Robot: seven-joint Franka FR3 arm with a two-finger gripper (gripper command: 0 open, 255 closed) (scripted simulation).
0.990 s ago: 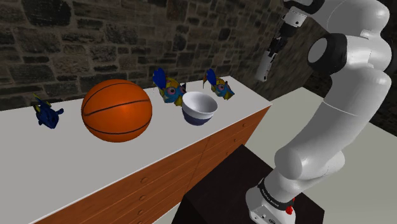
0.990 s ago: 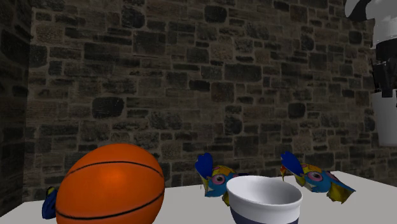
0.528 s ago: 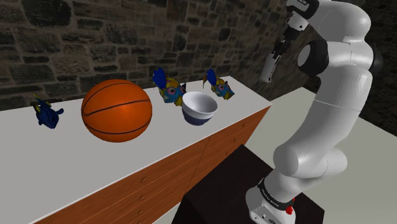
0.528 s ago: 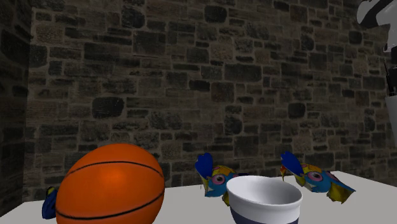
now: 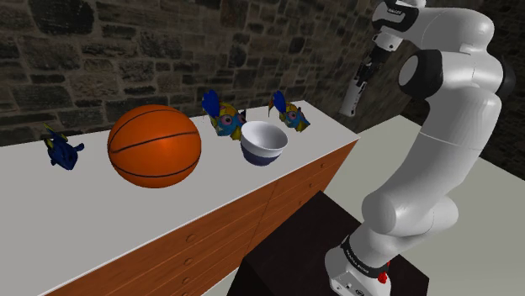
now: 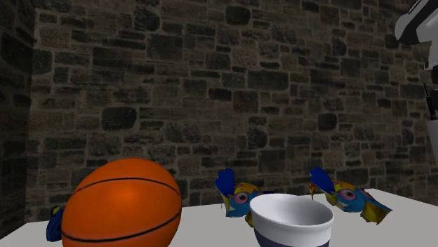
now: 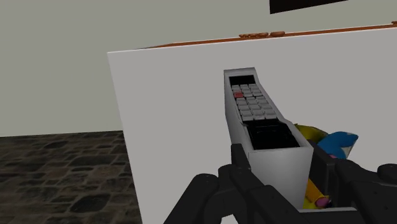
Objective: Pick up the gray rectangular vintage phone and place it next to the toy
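A light grey rectangular phone (image 7: 261, 121) with a keypad and a red key is clasped between my black fingers (image 7: 238, 164). My gripper (image 5: 363, 71) is shut on it and holds it in the air, off the dresser's right end in the shoulder view; the phone (image 5: 349, 94) hangs below the hand. At the second exterior view's right edge a strip of the phone (image 6: 434, 144) shows. Two colourful toys (image 5: 223, 115) (image 5: 288, 111) lie on the white dresser top (image 5: 101, 210) behind a white bowl (image 5: 263, 141). One toy (image 7: 334, 143) peeks out beyond the phone.
A large basketball (image 5: 154, 145) rests on the dresser, left of the bowl. A small blue toy (image 5: 60, 150) lies further left. A stone wall (image 5: 168, 42) runs behind the dresser. The dark stand (image 5: 294, 252) sits in front of the wooden drawers (image 5: 244, 227).
The arm's upper joints have swung and the hand has turned. In the second exterior view the phone has slid right, nearly out of the picture. The things on the dresser have not moved.
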